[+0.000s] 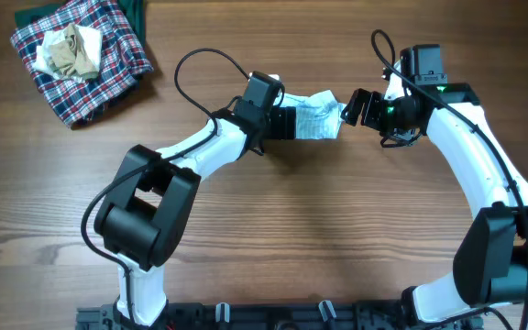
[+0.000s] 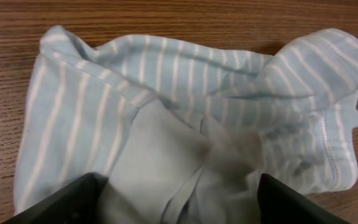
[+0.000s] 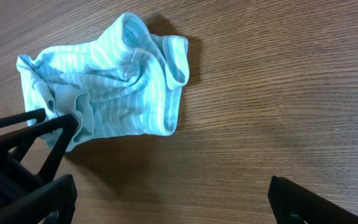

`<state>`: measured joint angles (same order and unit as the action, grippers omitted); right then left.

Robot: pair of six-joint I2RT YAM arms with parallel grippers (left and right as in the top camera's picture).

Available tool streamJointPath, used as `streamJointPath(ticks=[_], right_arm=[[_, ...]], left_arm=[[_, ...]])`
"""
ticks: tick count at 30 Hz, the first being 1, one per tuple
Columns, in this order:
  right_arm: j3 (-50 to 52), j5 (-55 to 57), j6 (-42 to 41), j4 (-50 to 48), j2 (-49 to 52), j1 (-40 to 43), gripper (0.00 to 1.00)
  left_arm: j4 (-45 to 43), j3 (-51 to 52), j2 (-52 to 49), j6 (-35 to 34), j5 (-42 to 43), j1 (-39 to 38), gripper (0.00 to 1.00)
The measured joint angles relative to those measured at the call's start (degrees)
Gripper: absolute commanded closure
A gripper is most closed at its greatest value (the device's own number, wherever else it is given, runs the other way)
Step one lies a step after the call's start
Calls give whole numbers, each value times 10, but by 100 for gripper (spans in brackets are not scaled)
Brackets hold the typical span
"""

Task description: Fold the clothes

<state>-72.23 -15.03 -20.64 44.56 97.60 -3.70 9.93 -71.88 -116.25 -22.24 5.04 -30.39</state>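
Closest to the left wrist cam you have the left gripper's [image 2: 179, 183] two dark fingers [image 2: 73, 199], spread wide. The striped garment [image 2: 166, 93] fills the gap between them and runs out ahead of the tips. Jaws wide, cloth lying loose in the gap; no pinch on it that I can see.

The garment is pale blue with white stripes, crumpled, flat on the wooden table [image 2: 166, 25]. A plain inner panel faces up just ahead of the fingers, and a hemmed opening sits at the far right of that hand.

On the right wrist cam the right gripper [image 3: 169, 186] is also spread wide with only bare table [image 3: 278, 93] between its fingers. It has nothing in hand. The garment [image 3: 117, 81] lies ahead of it and off to one side, apart from its tips. A black strut enters beside the bunched end of the cloth; it looks like the left gripper [image 3: 23, 134], but I can't tell if it touches.

Overhead: the left gripper [image 1: 291, 122] and right gripper [image 1: 351, 108] face each other, with the garment [image 1: 317, 117] between them. The left one sits over one end and the right one is just beside the other end.

A pile sits far behind the left hand, well apart: a plaid shirt [image 1: 99, 64] with a beige rag [image 1: 73, 50] on top.
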Motion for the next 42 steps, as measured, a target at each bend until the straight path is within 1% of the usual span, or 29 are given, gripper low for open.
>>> streamJointPath(ticks=[8,13,24,30,33,37,42], right_arm=[[0,-2,0,0,0,0,0],[0,-5,0,0,0,0,0],[0,-6,2,-1,0,0,0],[0,-6,2,-3,0,0,0],[0,-6,4,-1,0,0,0],[0,-6,15,13,0,0,0],[0,-6,15,12,0,0,0]], left_arm=[[2,0,0,0,4,0,17],[3,0,0,0,6,0,14],[-7,0,1,0,9,0,12],[-8,1,49,11,10,1,7],[-5,0,89,15,8,5,1],[42,0,105,18,-4,40,0],[69,1,105,15,-7,133,0]])
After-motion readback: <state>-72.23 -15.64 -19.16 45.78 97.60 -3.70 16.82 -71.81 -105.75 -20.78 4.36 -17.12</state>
